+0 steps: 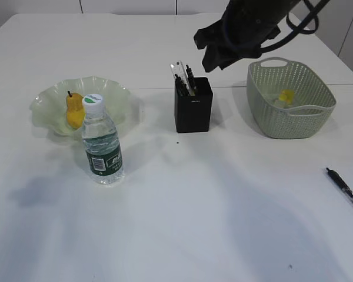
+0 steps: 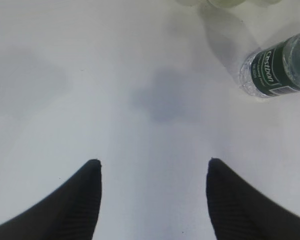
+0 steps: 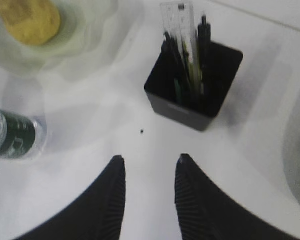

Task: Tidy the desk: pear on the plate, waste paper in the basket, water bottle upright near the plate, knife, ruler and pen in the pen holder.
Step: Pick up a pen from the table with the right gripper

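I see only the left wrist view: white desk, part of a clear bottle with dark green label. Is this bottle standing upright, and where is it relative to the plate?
Observer: Yes, the clear plastic water bottle with white cap stands upright just in front of the pale green ruffled glass plate.
Operator: Is the pear placed already?
Observer: The yellow pear lies on that plate.
Operator: What remains outside its place?
Observer: A black pen lies on the white desk near the right edge, in front of the sage-green perforated basket; the black square pen holder already holds the clear ruler and some pens.
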Robot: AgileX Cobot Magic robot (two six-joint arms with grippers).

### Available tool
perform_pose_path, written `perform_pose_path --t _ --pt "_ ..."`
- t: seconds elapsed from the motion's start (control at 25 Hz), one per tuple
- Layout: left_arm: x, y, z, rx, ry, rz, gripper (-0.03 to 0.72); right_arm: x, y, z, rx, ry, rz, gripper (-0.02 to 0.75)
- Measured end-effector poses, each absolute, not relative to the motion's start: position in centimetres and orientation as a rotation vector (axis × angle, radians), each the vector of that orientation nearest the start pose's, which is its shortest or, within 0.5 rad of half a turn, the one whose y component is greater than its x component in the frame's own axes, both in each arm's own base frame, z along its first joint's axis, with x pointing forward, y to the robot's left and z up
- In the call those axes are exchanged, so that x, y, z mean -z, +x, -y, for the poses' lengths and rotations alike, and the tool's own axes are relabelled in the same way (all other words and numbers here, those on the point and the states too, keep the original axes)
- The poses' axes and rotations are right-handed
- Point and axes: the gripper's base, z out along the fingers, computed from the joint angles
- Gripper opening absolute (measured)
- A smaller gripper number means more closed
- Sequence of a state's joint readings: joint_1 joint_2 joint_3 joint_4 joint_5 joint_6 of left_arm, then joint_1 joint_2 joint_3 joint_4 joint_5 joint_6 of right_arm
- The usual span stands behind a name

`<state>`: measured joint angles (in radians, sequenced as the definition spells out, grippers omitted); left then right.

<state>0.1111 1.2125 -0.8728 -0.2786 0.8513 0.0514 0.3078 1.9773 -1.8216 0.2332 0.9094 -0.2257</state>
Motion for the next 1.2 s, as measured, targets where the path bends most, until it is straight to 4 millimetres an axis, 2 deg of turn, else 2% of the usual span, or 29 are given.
perform_pose_path --t 0.24,0.36,0.48,0.64,1.0,1.2 --pt "-28.1 22.8 -0.6 0.284 -0.256 -2.633 0.466 -32.3 39.3 -13.3 -0.177 -0.602 -2.633 0.252" --pt "-28.1 22.8 -0.6 0.285 -0.256 -2.634 0.466 -33.8 38.1 -12.2 -0.087 -0.583 -2.636 0.252" --pt "-28.1 22.7 -0.6 0.286 -0.256 -2.638 0.466 -34.3 36.6 -10.8 -0.063 -0.552 -2.652 0.252" --pt "-28.0 22.7 -0.6 0.287 -0.255 -2.644 0.466 -32.6 34.7 -8.2 -0.027 -0.5 -2.726 0.253" --pt "-28.0 22.5 -0.6 0.292 -0.254 -2.66 0.466 -25.1 32.3 -2.4 0.021 -0.315 -2.919 0.315" --pt "-28.0 22.5 -0.6 0.293 -0.253 -2.664 0.466 -23.4 31.9 0.6 0.033 -0.17 -2.941 0.317"
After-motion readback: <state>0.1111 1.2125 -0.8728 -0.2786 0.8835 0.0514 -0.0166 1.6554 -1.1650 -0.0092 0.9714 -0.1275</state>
